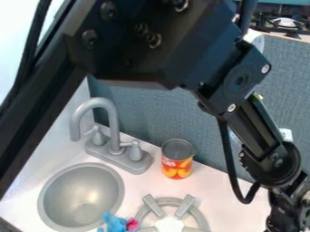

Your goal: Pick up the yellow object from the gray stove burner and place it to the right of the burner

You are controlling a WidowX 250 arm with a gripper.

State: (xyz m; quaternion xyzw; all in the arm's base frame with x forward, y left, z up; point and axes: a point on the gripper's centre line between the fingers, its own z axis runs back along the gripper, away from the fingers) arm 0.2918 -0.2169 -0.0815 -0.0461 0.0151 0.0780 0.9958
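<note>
The black arm (pixel 145 41) spans the top of the view, closest to the camera, and bends down along the right side to the gripper (pixel 290 213) at the lower right edge. Whether the gripper is spread, drawn together or holding something, I cannot tell.

At the bottom edge, a small blue toy (pixel 113 223) with a pink part lies between the sink (pixel 82 197) and the burner (pixel 145 213), well to the left of the gripper. The burner, a grey ring with prongs, lies between toy and gripper. The sink is a round grey bowl set into the white counter (pixel 227 206), at the lower left.

Farther back, the can (pixel 177 158) stands upright beyond the burner, its long axis vertical and its grey end up; its label is red, yellow and orange. From the gripper, it lies to the left and toward the back, well apart. The grey faucet (pixel 112 127) stands left of the can, behind the sink. A blue-grey panel (pixel 151 113) rises behind them, and past it, at the upper right, is a dark stove (pixel 284 22).
</note>
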